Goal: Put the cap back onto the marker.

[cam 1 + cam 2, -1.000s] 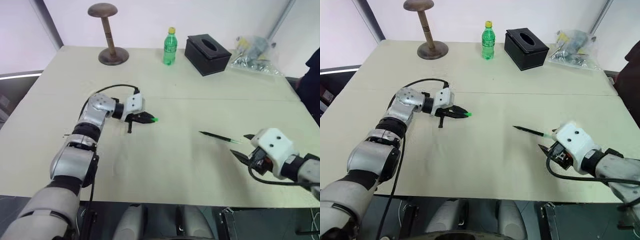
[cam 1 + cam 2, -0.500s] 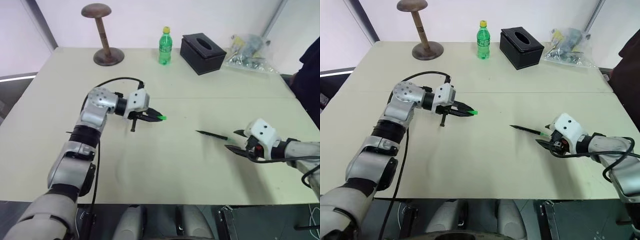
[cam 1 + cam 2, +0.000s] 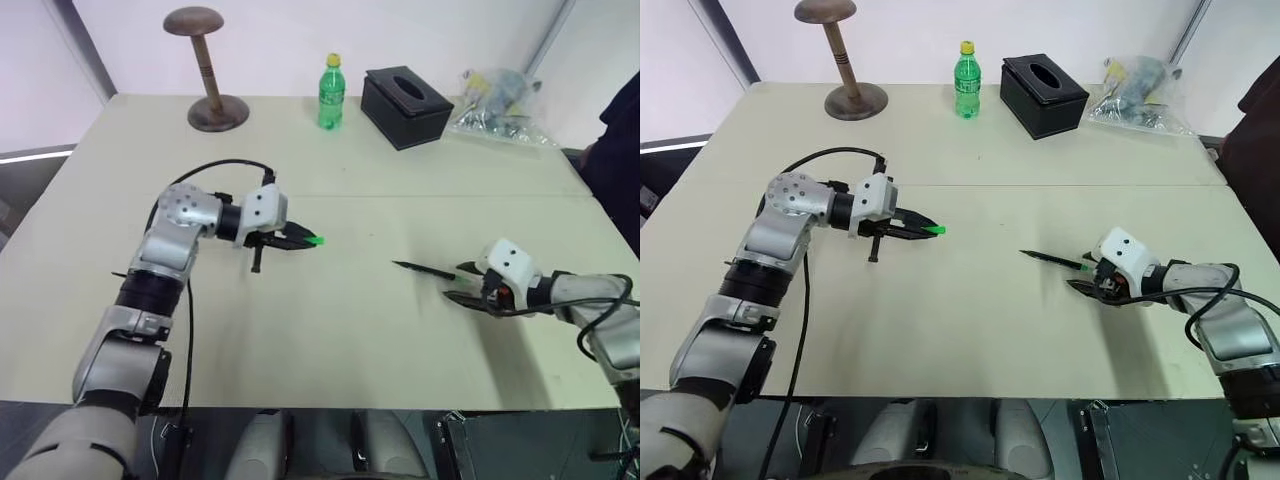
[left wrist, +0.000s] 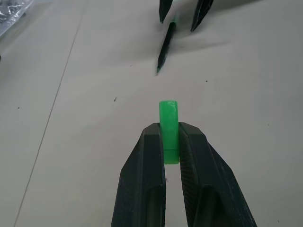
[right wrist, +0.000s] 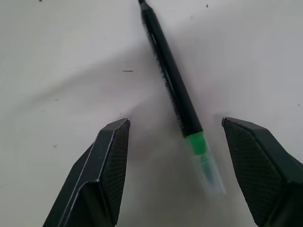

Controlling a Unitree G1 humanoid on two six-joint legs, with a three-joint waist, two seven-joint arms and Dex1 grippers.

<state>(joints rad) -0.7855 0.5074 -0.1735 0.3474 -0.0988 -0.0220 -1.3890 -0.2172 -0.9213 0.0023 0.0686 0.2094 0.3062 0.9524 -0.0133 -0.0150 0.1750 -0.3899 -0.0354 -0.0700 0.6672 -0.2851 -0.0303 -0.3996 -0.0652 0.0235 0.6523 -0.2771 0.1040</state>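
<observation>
Marker point(image 3: 424, 269) lies flat on the worktop point(image 3: 350, 330), on the robot's right side, black barrel with its pale green tip end toward the right gripper point(image 5: 182, 142). Change over the last second: the right gripper has dropped from above the worktop down to the marker's tip end, so the tip now sits between its two jaws. Jaws are spread wide, one on each side of the barrel, not touching it yet as far as the right wrist view shows. Marker itself hasn't moved.

Cap point(image 4: 169, 130), bright green, is pinched between the pressed-together jaws of the left gripper point(image 3: 300, 240), sticking out past the tips, held off the worktop well apart from the marker. Left arm has pulled back slightly toward the robot, grip on the cap unchanged.

Meaning for the task: cap pickup done, marker pickup about to happen; next is likely closing the right jaws on the barrel, lifting, then bringing cap and tip together. Risk: thin barrel may roll or slip out when the jaws close.

Green bottle point(image 3: 330, 93), black tissue box point(image 3: 405, 108), wooden stand point(image 3: 207, 68) at the far edge, not involved.
</observation>
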